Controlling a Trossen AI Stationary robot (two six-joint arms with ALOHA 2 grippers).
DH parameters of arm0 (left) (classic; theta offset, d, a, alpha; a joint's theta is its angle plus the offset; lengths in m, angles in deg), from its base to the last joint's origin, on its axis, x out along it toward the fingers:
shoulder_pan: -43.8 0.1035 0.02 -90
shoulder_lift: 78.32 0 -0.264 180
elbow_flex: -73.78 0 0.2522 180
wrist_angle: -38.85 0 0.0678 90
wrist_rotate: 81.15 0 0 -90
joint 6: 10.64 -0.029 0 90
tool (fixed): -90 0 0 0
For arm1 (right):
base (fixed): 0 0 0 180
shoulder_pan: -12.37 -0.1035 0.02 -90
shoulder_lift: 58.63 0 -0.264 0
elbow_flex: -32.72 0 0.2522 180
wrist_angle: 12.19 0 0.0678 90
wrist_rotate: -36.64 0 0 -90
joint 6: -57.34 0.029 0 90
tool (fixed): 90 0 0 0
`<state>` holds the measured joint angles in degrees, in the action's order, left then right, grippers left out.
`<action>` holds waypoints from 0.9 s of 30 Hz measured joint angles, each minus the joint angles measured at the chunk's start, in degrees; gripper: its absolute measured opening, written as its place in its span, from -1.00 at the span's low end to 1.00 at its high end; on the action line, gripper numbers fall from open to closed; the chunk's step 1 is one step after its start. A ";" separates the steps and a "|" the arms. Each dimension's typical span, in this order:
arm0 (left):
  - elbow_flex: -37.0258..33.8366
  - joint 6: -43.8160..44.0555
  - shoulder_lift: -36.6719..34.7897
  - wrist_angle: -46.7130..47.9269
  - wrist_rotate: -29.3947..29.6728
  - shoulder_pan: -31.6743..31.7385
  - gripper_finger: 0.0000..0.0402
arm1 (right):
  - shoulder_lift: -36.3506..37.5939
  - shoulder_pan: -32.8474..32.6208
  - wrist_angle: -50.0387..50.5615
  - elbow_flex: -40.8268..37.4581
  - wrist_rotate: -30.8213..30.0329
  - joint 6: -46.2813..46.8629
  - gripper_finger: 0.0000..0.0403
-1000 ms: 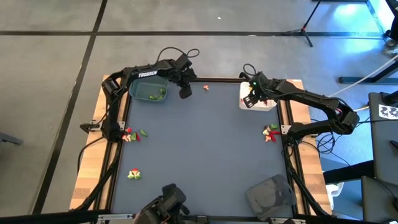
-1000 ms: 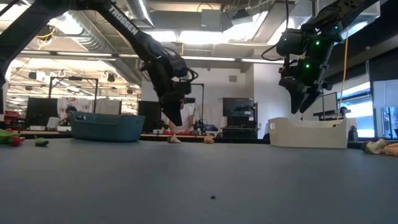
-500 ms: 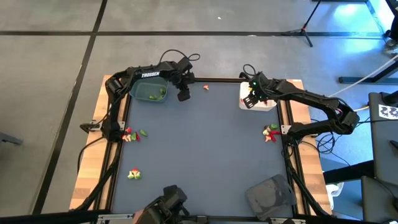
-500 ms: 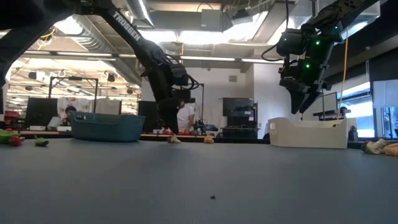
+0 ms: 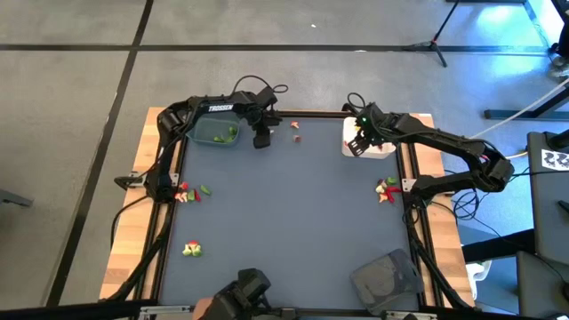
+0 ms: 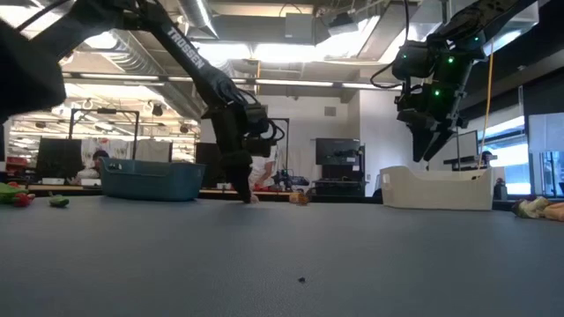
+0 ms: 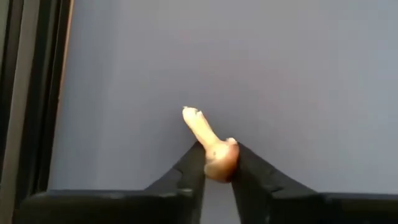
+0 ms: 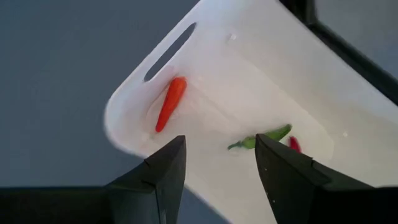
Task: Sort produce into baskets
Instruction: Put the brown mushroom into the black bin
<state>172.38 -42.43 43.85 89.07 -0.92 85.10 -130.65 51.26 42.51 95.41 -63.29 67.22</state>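
Counts, high view:
- Arms: two, each with one gripper, left (image 5: 261, 140), right (image 5: 356, 145).
- Baskets: three. Blue tub (image 5: 213, 132) upper left, white tub (image 5: 371, 145) upper right, grey tray (image 5: 386, 279) lower right.
- Loose produce clusters on mat: three, left (image 5: 190, 192), lower left (image 5: 191, 250), right (image 5: 387, 189).
- Single pieces near top centre: two (image 5: 296, 132).
- In white tub, right wrist view: three pieces, carrot (image 8: 170, 103), green pepper (image 8: 261, 137), red bit (image 8: 294, 144).

The left pincer (image 7: 217, 163) is lowered to the mat (fingers pinched close), while the right pincer (image 8: 217, 163) hangs raised, spread.
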 joint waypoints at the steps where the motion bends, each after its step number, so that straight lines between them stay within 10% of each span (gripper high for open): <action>1: -0.02 0.00 -0.03 -0.03 -0.12 0.00 -0.78 | 0.18 -0.60 0.73 0.55 0.39 0.22 -0.05; 6: -0.13 2.83 -0.41 -0.29 -0.08 -0.02 -0.78 | 1.70 -4.25 2.17 4.07 0.50 1.50 -0.05; 18: -0.05 7.99 -0.63 -2.00 0.07 -0.06 -0.03 | 2.02 -10.82 2.68 6.58 0.50 4.02 -0.05; 27: 1.09 15.62 -0.79 -3.28 0.40 0.44 0.00 | 2.02 -11.18 2.66 6.59 0.50 4.77 -0.05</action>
<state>173.47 -26.82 43.06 85.78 -0.52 85.53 -128.63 40.08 45.17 101.99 -62.79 71.99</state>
